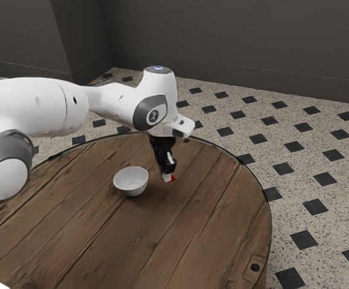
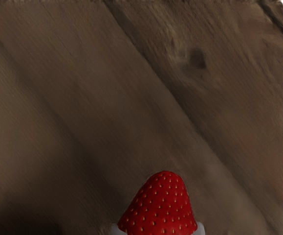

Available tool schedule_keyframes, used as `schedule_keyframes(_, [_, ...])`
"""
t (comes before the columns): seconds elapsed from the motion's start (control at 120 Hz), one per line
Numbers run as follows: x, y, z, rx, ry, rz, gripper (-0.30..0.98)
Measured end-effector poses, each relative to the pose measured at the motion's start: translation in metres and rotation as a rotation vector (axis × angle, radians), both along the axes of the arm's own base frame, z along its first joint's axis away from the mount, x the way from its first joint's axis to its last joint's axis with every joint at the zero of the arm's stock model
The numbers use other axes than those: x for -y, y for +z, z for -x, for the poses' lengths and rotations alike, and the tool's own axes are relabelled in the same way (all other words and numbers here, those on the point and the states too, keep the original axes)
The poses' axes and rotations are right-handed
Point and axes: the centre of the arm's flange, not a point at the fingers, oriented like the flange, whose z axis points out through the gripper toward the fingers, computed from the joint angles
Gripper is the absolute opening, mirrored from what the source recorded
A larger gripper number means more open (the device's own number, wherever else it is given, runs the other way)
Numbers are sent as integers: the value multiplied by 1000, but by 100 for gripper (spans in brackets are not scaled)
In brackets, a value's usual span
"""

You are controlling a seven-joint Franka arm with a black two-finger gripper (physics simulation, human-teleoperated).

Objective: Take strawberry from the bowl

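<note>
A black two-finger gripper (image 1: 167, 174) clamps a red, cone-shaped, seeded strawberry (image 2: 160, 205) between its fingertips, outside and near a round white bowl (image 1: 130, 181) on a brown wooden table (image 1: 209, 232).

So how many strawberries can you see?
1. The strawberry is in my claw, beside the white bowl, not inside it. Another could be hidden behind my arm or behind the bowl.

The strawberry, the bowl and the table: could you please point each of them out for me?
strawberry (image 2: 161, 205): wrist view, on its red, seeded side
bowl (image 1: 131, 191): exterior view, on its outer wall
table (image 1: 204, 235): exterior view, on bare wood of its top
</note>
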Motion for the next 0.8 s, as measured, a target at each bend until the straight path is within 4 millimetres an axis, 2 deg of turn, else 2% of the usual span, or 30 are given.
schedule_keyframes(0.125, [32,-30,3,-24,-24,14,-11])
schedule_keyframes(0.25, [43,-48,4,-33,-22,18,-9])
schedule_keyframes(0.417, [48,-50,5,-33,-11,41,22])
schedule_keyframes(0.533, [49,-43,5,-28,-10,56,41])
schedule_keyframes(0.6, [48,-22,5,-5,-10,66,49])
schedule_keyframes(0.667, [42,19,7,36,-7,78,54])
schedule_keyframes(0.733, [7,70,8,82,52,75,58])
schedule_keyframes(0.8, [-43,123,18,115,142,74,61])
